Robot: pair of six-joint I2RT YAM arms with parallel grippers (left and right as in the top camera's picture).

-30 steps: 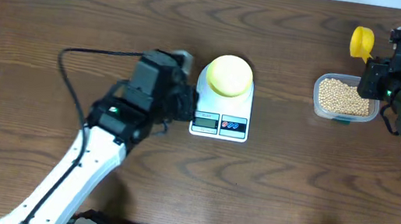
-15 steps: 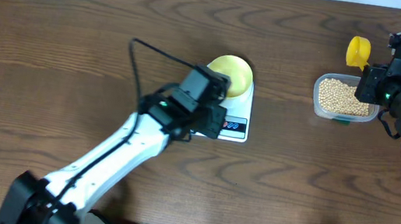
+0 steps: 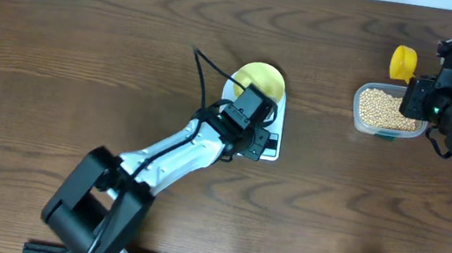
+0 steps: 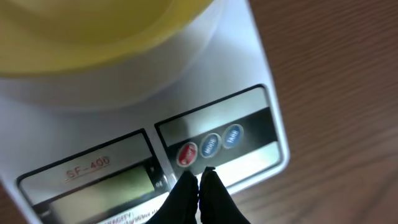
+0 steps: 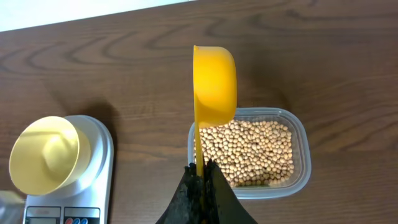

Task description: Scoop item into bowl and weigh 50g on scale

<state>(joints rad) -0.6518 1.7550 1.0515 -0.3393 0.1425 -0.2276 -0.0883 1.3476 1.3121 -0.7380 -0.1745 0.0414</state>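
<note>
The white scale [image 4: 124, 118] sits in the middle of the brown bench [image 3: 88, 36]. The small yellow bowl [image 5: 46, 155] sits on top of the scale, at its far end. The left jaws are pressed together with nothing between them. Their black tips point at the front strip of the scale, just under the red button [image 4: 187, 154] and the blue button [image 4: 210, 145] next to it. I cannot tell if they push on anything. The little screen [image 4: 106, 190] is blurry, so its numbers cannot be read.

The beans [image 5: 249, 152] lie in a clear tub [image 5: 301, 149], well apart from the scale, on the right side of the bench. The right jaws are pinching the thin handle of the yellow scoop [image 5: 214, 78]. The scoop hangs in the air above the tub, with its cup over the far edge. I cannot see inside the cup.
</note>
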